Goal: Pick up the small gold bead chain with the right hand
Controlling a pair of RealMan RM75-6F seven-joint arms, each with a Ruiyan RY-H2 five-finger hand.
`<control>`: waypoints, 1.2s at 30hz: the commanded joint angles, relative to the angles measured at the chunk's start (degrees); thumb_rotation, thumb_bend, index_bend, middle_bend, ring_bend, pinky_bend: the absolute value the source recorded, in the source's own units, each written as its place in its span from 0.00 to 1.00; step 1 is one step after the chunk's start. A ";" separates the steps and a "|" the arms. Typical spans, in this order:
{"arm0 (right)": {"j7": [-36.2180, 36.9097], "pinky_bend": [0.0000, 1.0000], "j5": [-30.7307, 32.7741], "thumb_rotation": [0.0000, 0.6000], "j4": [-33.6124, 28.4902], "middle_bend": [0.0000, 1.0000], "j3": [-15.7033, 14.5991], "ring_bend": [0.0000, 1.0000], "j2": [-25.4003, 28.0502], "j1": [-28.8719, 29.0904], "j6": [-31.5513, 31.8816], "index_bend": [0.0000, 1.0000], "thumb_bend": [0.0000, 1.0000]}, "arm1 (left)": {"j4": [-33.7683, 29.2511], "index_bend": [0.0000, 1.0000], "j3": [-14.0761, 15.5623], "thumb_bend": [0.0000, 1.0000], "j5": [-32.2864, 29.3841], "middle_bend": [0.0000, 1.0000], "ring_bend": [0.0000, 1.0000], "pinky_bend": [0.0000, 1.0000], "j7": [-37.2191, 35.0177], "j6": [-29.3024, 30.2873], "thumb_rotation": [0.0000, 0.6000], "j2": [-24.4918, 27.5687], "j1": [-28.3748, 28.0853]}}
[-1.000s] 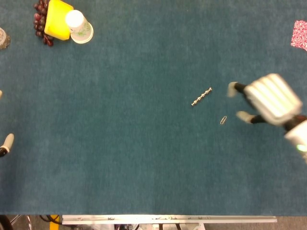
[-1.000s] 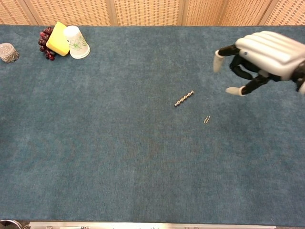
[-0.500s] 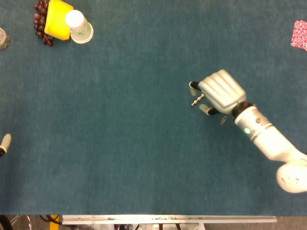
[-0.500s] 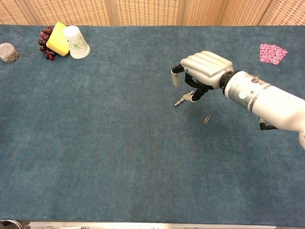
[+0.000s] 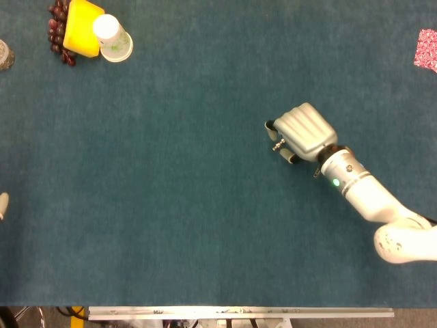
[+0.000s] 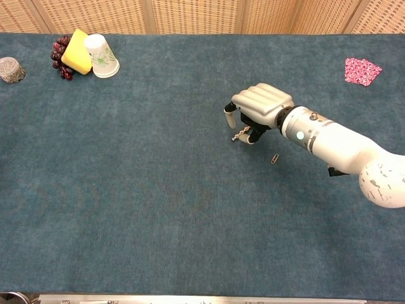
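The small gold bead chain [image 5: 277,144] [image 6: 238,134] lies on the blue table cloth, and only its left end shows from under my right hand [image 5: 304,131] [image 6: 258,105]. That hand hovers palm down right over the chain. Its thumb [image 6: 230,114] is on the near side and a curled finger [image 6: 254,135] on the far side, with a gap between them. The chain lies in that gap on the cloth, close to the thumb. Of my left hand only a fingertip [image 5: 2,203] shows at the left edge of the head view.
A paper clip [image 6: 274,159] lies just beside my right wrist. A yellow block [image 6: 76,52], an overturned paper cup [image 6: 101,55] and dark grapes [image 6: 58,56] sit far left at the back, beside a small metal lid [image 6: 9,68]. A pink patterned cloth [image 6: 361,69] lies far right.
My right hand swept in from the right to the chain and lowered over it, and its fingers have drawn closer together around the chain. The left fingertip slid further out of view.
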 commanded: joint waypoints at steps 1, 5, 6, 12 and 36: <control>-0.02 1.00 0.30 1.00 0.55 0.94 -0.29 0.95 -0.37 0.29 -0.09 0.49 0.26 | 0.17 0.00 -0.04 0.30 -0.06 0.03 0.00 0.00 -0.16 0.14 1.00 -0.12 0.12; -0.30 1.00 0.66 1.00 1.27 0.94 -0.90 0.95 -0.69 0.58 -0.21 0.49 0.26 | 0.26 0.00 -0.08 0.30 -0.31 0.03 0.00 0.00 -0.27 -0.01 1.00 -0.13 0.19; -0.34 1.00 0.81 1.00 1.48 0.94 -1.01 0.95 -0.78 0.63 -0.25 0.49 0.26 | 0.23 0.00 -0.06 0.30 -0.27 0.03 0.00 0.00 -0.27 0.04 1.00 -0.09 0.23; -0.71 1.00 1.80 1.00 2.90 0.94 -1.54 0.95 -1.64 1.04 -0.41 0.50 0.26 | 0.63 0.00 -0.16 0.30 -0.40 0.03 0.00 0.00 -0.71 0.15 1.00 -0.24 0.39; -1.90 1.00 4.61 1.00 6.49 0.94 -1.49 0.95 -4.98 2.62 0.18 0.54 0.28 | 2.11 0.00 -0.18 0.30 -0.89 0.03 0.00 0.00 -1.46 -0.37 1.00 -0.37 0.70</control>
